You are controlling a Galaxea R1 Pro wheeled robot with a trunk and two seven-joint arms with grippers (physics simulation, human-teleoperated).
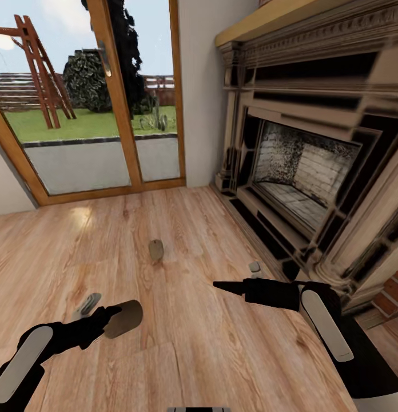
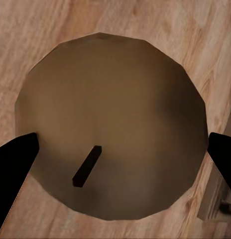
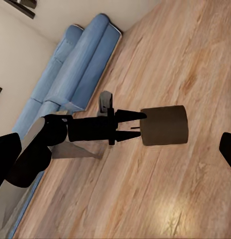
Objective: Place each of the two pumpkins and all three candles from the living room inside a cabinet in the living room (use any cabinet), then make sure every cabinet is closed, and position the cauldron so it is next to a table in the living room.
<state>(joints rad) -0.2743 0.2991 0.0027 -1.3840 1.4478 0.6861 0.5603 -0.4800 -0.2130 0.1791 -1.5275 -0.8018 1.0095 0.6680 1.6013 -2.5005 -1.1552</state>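
Your left gripper [image 1: 110, 320] grips a stiff, probably light candle [image 1: 123, 318] by its round sides above the near-left floor, so keep that mid-body hold, while your right gripper [image 1: 222, 285] looks empty, its jaws unclear.

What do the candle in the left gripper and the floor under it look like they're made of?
The candle looks like matte tan-grey wax: smooth, dull surface, faceted round edge, and a short dark wick stub on its flat end. The left gripper holds it between its fingers. The floor looks like light wood planks with a faint satin finish: visible grain, knots, plank seams and a soft patch of glare.
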